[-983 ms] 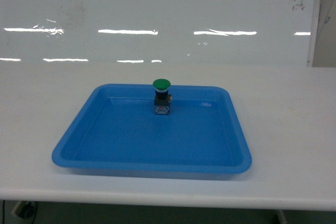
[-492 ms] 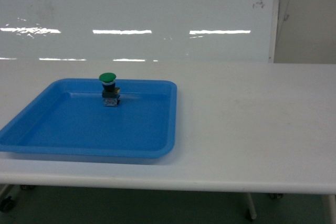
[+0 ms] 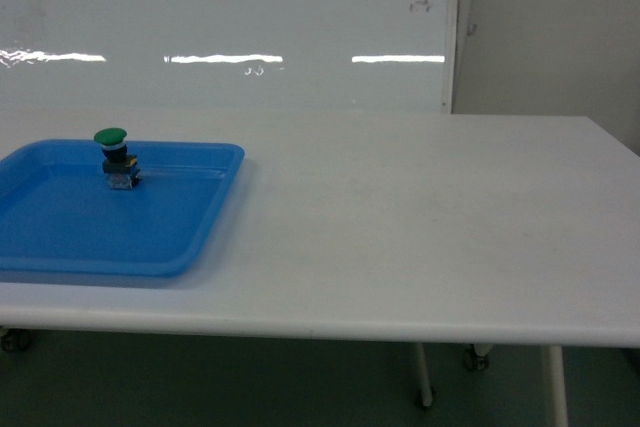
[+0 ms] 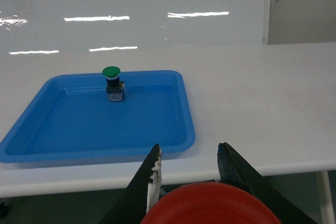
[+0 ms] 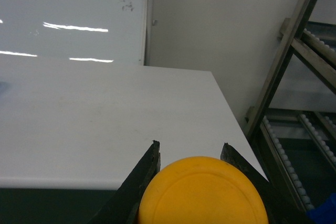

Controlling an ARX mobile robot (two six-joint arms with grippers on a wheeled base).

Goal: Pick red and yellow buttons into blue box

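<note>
In your left wrist view, the left gripper (image 4: pixel 189 156) has its two dark fingers spread around a red button (image 4: pixel 210 205), whose domed cap fills the bottom edge of the view. The cap sits between the fingers and both fingers appear to press against its sides, so read this gripper as closed on the red button.

In your right wrist view, the right gripper (image 5: pixel 190 153) shows the same arrangement with a yellow button (image 5: pixel 203 192): the round yellow cap lies between the two fingers and touches them on both sides. Read this gripper as closed on the yellow button.

Neither gripper appears in your head view.

The white table (image 3: pixel 420 217) carries a shallow blue tray (image 3: pixel 215 217) at its left side. A green button (image 3: pixel 112 139) stands upright inside the tray, near the far wall, on its dark switch block.

Beyond the table's right end, your right wrist view shows a metal rack (image 5: pixel 294 72) with roller rails. A small patch of blue is visible at the lower right corner there; you cannot tell what it belongs to.
</note>
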